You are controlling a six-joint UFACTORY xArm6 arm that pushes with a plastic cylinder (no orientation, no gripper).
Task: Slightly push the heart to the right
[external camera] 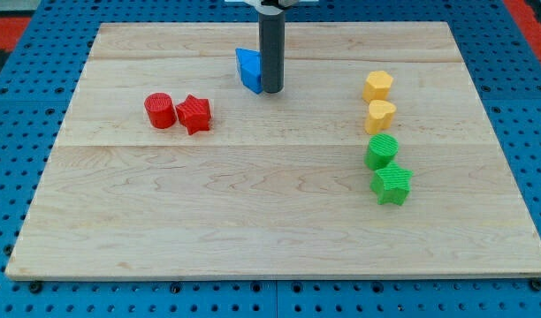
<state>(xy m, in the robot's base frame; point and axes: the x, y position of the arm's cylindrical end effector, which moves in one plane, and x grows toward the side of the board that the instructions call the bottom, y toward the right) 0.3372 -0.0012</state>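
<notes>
My tip touches the blue block; no pincer here. The yellow heart is well right, so I should circle to its left, nudge gently

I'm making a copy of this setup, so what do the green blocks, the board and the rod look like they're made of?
Green blocks: probably 3D-printed plastic, matte, with fine ridged lines across their tops. Board: light wood, smooth, with visible grain and plank seams. Rod: dark, smooth, slightly shiny, metal or plastic, I can't tell which; my tip sits just to the view's right of the blue block.
</notes>
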